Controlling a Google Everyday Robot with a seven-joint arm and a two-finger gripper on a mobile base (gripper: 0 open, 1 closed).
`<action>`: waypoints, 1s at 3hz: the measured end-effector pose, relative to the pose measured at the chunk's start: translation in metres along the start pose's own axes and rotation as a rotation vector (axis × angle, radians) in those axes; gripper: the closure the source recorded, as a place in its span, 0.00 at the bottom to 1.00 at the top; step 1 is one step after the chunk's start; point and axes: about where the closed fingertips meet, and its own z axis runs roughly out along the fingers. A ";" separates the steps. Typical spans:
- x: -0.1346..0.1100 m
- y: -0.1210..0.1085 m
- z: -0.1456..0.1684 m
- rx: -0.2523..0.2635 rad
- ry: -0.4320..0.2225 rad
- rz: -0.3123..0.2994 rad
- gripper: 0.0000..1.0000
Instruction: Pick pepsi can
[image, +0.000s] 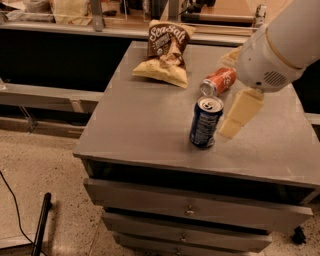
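Observation:
The pepsi can (205, 122), dark blue with a silver top, stands upright near the middle of the grey cabinet top (135, 130). My gripper (229, 92) comes in from the upper right on a white arm (280, 45). Its cream fingers are spread open and empty. The lower finger (239, 114) hangs just to the right of the pepsi can, close to it but apart. The upper finger (230, 55) sits behind the orange-red can.
An orange-red can (219, 81) lies on its side just behind the pepsi can. A Sea Salt chip bag (165, 52) lies at the back of the top. Drawers (190, 210) are below the front edge. A black pole (40, 225) lies on the floor at left.

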 end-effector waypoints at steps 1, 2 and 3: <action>-0.015 -0.001 0.031 -0.049 -0.046 0.012 0.00; -0.019 -0.005 0.057 -0.086 -0.071 0.061 0.00; -0.015 -0.008 0.064 -0.089 -0.072 0.105 0.00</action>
